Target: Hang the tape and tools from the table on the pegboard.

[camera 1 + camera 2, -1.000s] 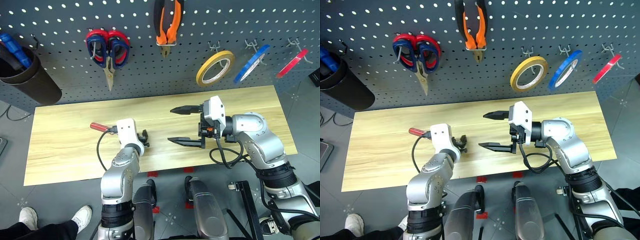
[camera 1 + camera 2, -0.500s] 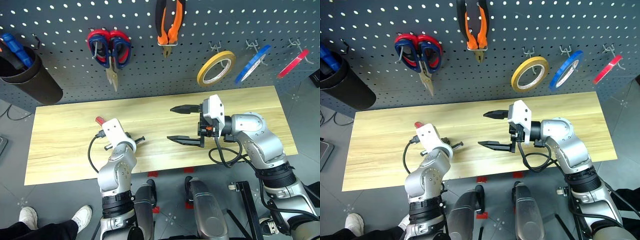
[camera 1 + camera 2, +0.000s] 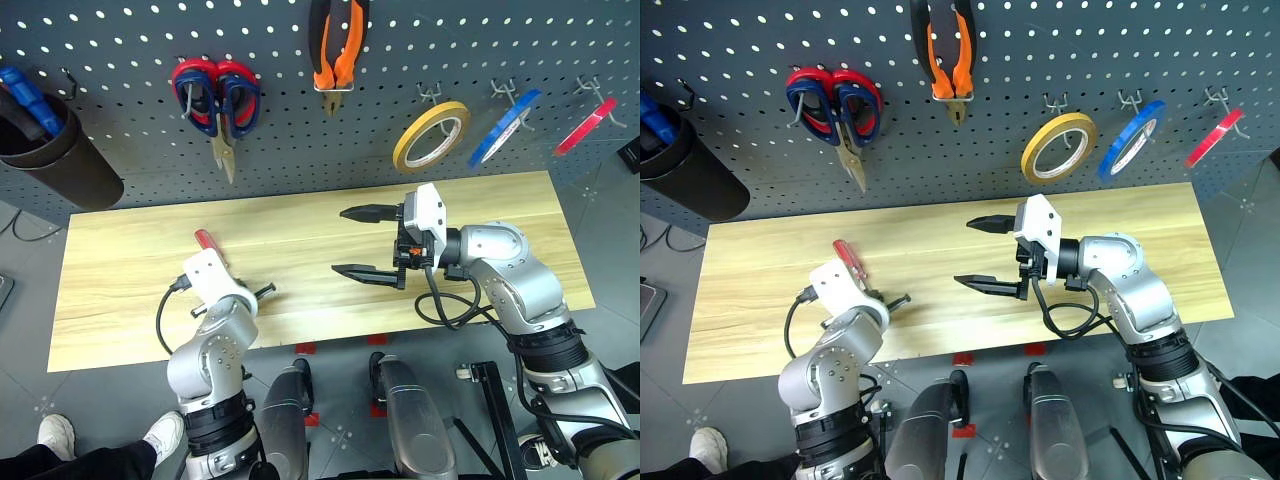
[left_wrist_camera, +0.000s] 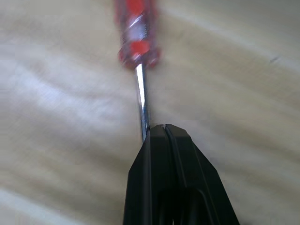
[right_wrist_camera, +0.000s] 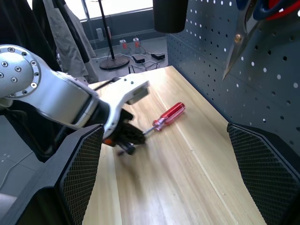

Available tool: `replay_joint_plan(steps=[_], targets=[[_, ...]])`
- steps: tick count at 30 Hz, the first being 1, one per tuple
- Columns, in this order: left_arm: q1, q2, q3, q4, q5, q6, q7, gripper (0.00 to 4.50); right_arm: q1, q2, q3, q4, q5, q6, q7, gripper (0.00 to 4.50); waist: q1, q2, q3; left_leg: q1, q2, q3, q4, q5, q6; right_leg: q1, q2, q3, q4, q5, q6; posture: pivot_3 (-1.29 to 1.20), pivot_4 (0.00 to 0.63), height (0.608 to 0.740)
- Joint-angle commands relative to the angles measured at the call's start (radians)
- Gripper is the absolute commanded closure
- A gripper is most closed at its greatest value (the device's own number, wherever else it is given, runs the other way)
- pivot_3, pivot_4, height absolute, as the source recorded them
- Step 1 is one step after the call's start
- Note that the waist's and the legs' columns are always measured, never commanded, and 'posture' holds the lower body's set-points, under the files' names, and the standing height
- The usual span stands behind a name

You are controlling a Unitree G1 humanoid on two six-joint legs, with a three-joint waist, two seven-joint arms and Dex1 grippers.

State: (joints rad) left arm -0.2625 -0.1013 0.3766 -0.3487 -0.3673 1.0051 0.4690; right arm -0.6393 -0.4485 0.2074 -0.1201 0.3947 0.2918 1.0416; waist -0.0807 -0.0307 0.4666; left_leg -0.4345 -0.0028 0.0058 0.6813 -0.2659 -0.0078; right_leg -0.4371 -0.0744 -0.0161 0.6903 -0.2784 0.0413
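Observation:
My left gripper (image 4: 164, 127) is shut beside the steel shaft of the red-handled screwdriver (image 3: 204, 240), low over the left half of the table (image 3: 500, 210). The handle points toward the pegboard (image 3: 130, 40). Above the table's middle my right gripper (image 3: 342, 241) stands open and empty, pointing left. On the pegboard hang the orange-and-black pliers (image 3: 335, 45), the dark-blue-handled scissors (image 3: 243, 103) and, at the far right, the red tape (image 3: 585, 127).
The scissors' handles are partly red. A yellow roll (image 3: 432, 135) and a blue roll (image 3: 503, 127) hang left of the red tape. A black cup (image 3: 55, 155) holding a blue-handled tool sits at the pegboard's left end.
My left gripper closed beside the screwdriver's shaft and swung left and toward me, turning the handle from pointing left to pointing at the pegboard. The right arm stayed put.

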Motion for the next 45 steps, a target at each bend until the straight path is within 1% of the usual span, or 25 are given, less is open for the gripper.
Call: replay_joint_plan(steps=[1,6,9,11,13,14,16,18,21,23,24,26,29,32,34,36,37,40,45], targets=[[0.055,-0.066,-0.002,-0.048,-0.007,0.020,0.005,4.49,-0.003,0.008,-0.014,-0.023,0.004,-0.007,-0.003,0.00,0.001,0.000,0.000,0.000,0.000,0.000,0.000,0.000,0.000,0.000,0.000,0.000,0.000,0.000,0.000,-0.12,0.466,0.740],[0.061,-0.065,-0.001,-0.060,-0.007,0.041,0.006,4.49,-0.003,0.010,-0.015,-0.022,0.003,-0.009,-0.001,0.00,0.004,0.000,0.000,0.000,0.000,0.000,0.000,0.000,0.000,0.000,0.000,0.000,0.000,0.000,0.000,-0.11,0.463,0.740],[0.059,-0.047,-0.013,-0.062,-0.004,0.061,-0.010,4.49,-0.004,0.013,-0.013,-0.022,0.001,-0.009,-0.004,0.00,0.005,0.000,0.000,0.000,0.000,0.000,0.000,0.000,0.000,0.000,0.000,0.000,0.000,0.000,0.000,-0.11,0.463,0.740],[0.052,-0.008,-0.044,-0.058,0.005,0.081,-0.038,4.49,-0.004,0.015,-0.012,-0.020,0.000,-0.010,-0.005,0.00,0.005,0.000,0.000,0.000,0.000,0.000,0.000,0.000,0.000,0.000,0.000,0.000,0.000,0.000,0.000,-0.10,0.457,0.740],[0.041,0.050,-0.090,-0.058,0.017,0.106,-0.080,4.49,-0.004,0.017,-0.012,-0.018,-0.002,-0.012,-0.006,0.00,0.007,0.000,0.000,0.000,0.000,0.000,0.000,0.000,0.000,0.000,0.000,0.000,0.000,0.000,0.000,-0.10,0.457,0.740],[0.035,0.087,-0.118,-0.064,0.024,0.119,-0.105,4.49,-0.004,0.018,-0.012,-0.018,-0.002,-0.012,-0.006,0.00,0.008,0.000,0.000,0.000,0.000,0.000,0.000,0.000,0.000,0.000,0.000,0.000,0.000,0.000,0.000,-0.10,0.457,0.740],[0.014,0.194,-0.188,-0.080,0.034,0.146,-0.184,4.49,-0.003,0.021,-0.012,-0.016,-0.006,-0.015,-0.009,0.00,0.012,0.000,0.000,0.000,0.000,-0.001,0.000,0.000,0.000,0.000,0.000,0.000,0.001,0.000,0.000,-0.10,0.451,0.740],[-0.015,0.337,-0.266,-0.103,0.046,0.156,-0.278,4.49,-0.002,0.025,-0.013,-0.014,-0.011,-0.016,-0.012,0.00,0.014,0.000,0.000,0.000,0.000,-0.001,0.000,0.001,-0.001,-0.001,0.001,0.000,0.003,0.000,0.000,-0.10,0.448,0.740],[-0.055,0.527,-0.321,-0.119,0.059,0.142,-0.404,4.49,-0.001,0.032,-0.015,-0.014,-0.016,-0.017,-0.019,0.00,0.015,0.000,0.000,0.000,0.000,-0.001,0.000,0.002,-0.004,-0.002,0.001,0.001,0.003,0.000,0.000,-0.10,0.446,0.740],[-0.077,0.633,-0.333,-0.111,0.073,0.108,-0.477,4.11,-0.001,0.036,-0.015,-0.013,-0.017,-0.017,-0.024,0.00,0.016,0.000,0.000,0.000,0.000,-0.001,-0.001,0.002,-0.004,-0.002,0.001,0.001,0.003,0.000,0.000,-0.10,0.447,0.740],[-0.088,0.669,-0.331,-0.102,0.074,0.092,-0.510,3.91,-0.001,0.037,-0.015,-0.012,-0.017,-0.017,-0.025,0.00,0.016,0.000,0.000,0.000,0.000,-0.001,-0.001,0.002,-0.004,-0.003,0.001,0.001,0.003,0.000,0.000,-0.10,0.447,0.740],[-0.112,0.725,-0.330,-0.080,0.074,0.067,-0.570,3.32,0.000,0.038,-0.016,-0.010,-0.019,-0.019,-0.026,0.00,0.020,0.000,0.000,0.000,0.000,-0.001,-0.001,0.003,-0.004,-0.003,0.001,0.000,0.002,0.000,0.000,-0.10,0.449,0.740],[-0.131,0.760,-0.331,-0.057,0.089,0.046,-0.614,2.30,0.001,0.041,-0.017,-0.009,-0.020,-0.019,-0.029,0.00,0.025,0.000,0.000,0.000,0.000,-0.001,-0.001,0.003,-0.004,-0.002,0.001,0.000,0.001,0.000,0.000,-0.10,0.450,0.740],[-0.121,0.787,-0.356,-0.043,0.130,0.018,-0.635,1.39,0.001,0.043,-0.019,-0.009,-0.020,-0.016,-0.035,0.00,0.025,0.000,0.000,0.000,0.000,-0.001,-0.001,0.003,-0.004,-0.002,0.000,0.000,0.001,0.000,0.000,-0.10,0.451,0.740],[-0.109,0.787,-0.363,-0.037,0.147,0.004,-0.644,0.76,0.001,0.044,-0.019,-0.010,-0.020,-0.013,-0.039,0.00,0.025,0.000,0.000,0.000,0.000,-0.001,-0.001,0.003,-0.004,-0.002,0.000,0.000,0.001,0.000,0.000,-0.11,0.454,0.740],[-0.100,0.762,-0.344,-0.025,0.147,-0.006,-0.646,0.17,0.001,0.043,-0.019,-0.010,-0.019,-0.012,-0.041,0.00,0.024,0.000,0.000,0.000,0.000,-0.001,-0.001,0.003,-0.004,-0.002,0.000,0.000,0.001,0.000,0.000,-0.11,0.455,0.740],[-0.096,0.747,-0.329,-0.014,0.144,-0.012,-0.644,0.04,0.001,0.042,-0.019,-0.010,-0.018,-0.011,-0.043,0.00,0.024,0.000,0.000,0.000,0.000,-0.001,-0.001,0.003,-0.004,-0.002,0.000,0.000,0.001,0.000,0.000,-0.11,0.455,0.740],[-0.090,0.704,-0.279,0.038,0.131,-0.030,-0.646,0.04,0.002,0.040,-0.018,-0.012,-0.018,-0.010,-0.045,0.00,0.024,0.000,0.000,0.000,0.000,-0.001,-0.001,0.003,-0.004,-0.002,0.000,0.000,0.001,0.000,0.000,-0.11,0.458,0.740],[-0.103,0.687,-0.243,0.148,0.140,-0.112,-0.676,0.04,0.004,0.036,-0.018,-0.017,-0.016,-0.004,-0.045,0.00,0.024,0.000,0.000,0.000,0.000,-0.002,-0.001,0.003,-0.004,-0.003,0.000,0.000,0.002,0.000,0.000,-0.11,0.462,0.740]])
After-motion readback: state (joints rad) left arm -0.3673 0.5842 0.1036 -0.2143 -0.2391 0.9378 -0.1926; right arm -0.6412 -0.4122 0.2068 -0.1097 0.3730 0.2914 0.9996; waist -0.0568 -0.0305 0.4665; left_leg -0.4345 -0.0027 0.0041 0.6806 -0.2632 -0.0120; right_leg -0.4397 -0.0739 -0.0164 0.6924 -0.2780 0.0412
